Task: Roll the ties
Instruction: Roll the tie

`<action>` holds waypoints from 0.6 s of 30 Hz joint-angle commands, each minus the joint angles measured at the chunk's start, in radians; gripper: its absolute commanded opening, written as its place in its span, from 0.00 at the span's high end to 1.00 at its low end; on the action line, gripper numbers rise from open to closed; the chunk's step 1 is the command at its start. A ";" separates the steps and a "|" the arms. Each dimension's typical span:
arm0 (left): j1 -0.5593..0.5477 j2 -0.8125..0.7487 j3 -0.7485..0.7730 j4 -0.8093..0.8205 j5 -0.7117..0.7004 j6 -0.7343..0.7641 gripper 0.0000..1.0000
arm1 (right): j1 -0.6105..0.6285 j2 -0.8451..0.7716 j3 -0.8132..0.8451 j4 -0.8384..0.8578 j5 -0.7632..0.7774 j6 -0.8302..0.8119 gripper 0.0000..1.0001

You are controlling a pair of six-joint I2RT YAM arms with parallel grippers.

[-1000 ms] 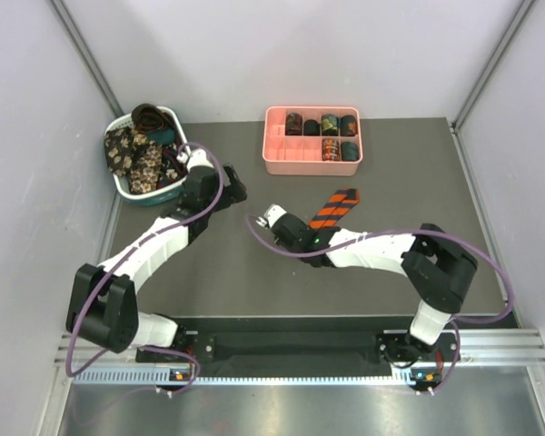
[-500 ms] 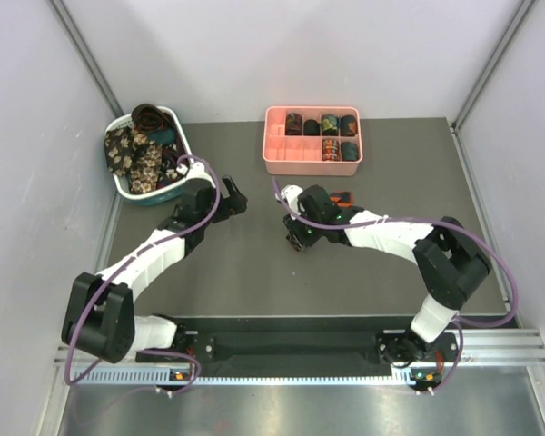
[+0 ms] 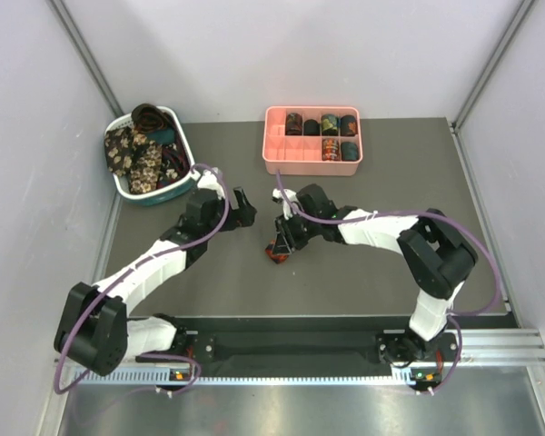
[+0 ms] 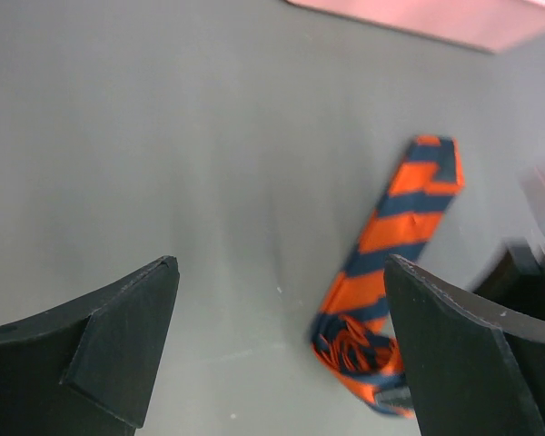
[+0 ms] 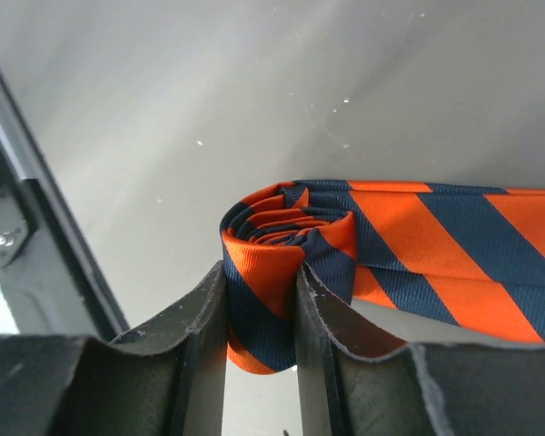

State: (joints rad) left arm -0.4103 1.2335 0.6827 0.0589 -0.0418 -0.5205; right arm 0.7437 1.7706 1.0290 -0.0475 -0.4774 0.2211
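Note:
The orange-and-dark striped tie (image 5: 436, 245) is partly rolled. Its coil (image 5: 286, 227) stands on edge on the grey table, and a flat tail runs off to the right. My right gripper (image 5: 259, 300) is shut on the coil, one finger on each side. In the top view the coil (image 3: 274, 253) shows at the tip of my right gripper (image 3: 282, 242); the arm hides the tail. My left gripper (image 4: 280, 272) is open and empty, just left of the coil (image 4: 354, 350), above the table. In the top view my left gripper (image 3: 244, 216) hovers left of the right one.
A pink compartment tray (image 3: 282, 156) at the back centre holds several rolled ties (image 3: 330, 124). A white-and-teal basket (image 3: 120, 184) at the back left holds floral and dark ties (image 3: 132, 154). Grey walls stand on both sides.
My right gripper has swung left and nearer with the striped tie, which was already partly rolled and has only been turned. My left gripper has moved right toward it.

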 commanded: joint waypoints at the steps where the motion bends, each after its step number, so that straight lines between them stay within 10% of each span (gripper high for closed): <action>1: -0.047 -0.042 -0.032 0.064 -0.019 0.057 0.01 | -0.044 0.055 0.042 0.017 -0.124 0.035 1.00; 18: -0.246 0.020 -0.164 0.307 0.031 0.272 0.02 | -0.214 0.243 0.074 0.094 -0.408 0.018 1.00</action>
State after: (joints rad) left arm -0.6468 1.2354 0.5385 0.2123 -0.0444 -0.3279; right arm 0.5518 1.9541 1.0771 0.0429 -0.8959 0.2913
